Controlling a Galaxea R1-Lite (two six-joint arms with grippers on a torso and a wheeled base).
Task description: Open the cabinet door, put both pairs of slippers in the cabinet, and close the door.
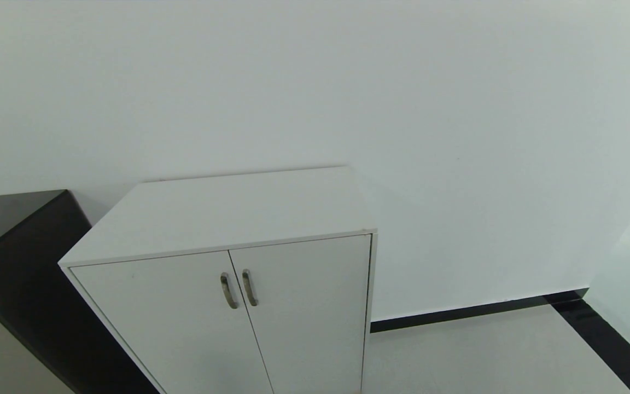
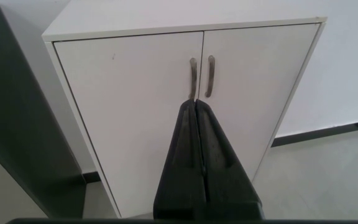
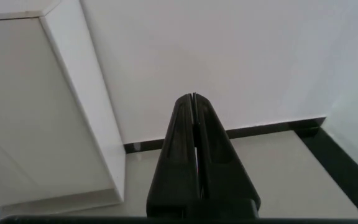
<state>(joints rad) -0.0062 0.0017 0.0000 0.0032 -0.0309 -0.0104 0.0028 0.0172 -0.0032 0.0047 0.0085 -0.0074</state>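
The cabinet (image 1: 222,213) stood against the far wall, both doors closed. The left gripper (image 2: 196,102) hung before its paired handles (image 2: 193,78) — pinched together, empty — and the right gripper (image 3: 193,96), likewise clenched, off the cabinet's right side. With the handles so close together, a pull might snag both.

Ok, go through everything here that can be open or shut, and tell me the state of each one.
left cabinet door: closed, flush with the other door.
right cabinet door: closed.
left gripper: shut, holding nothing, pointed at the cabinet front.
right gripper: shut, holding nothing, pointed past the cabinet's side toward the wall.
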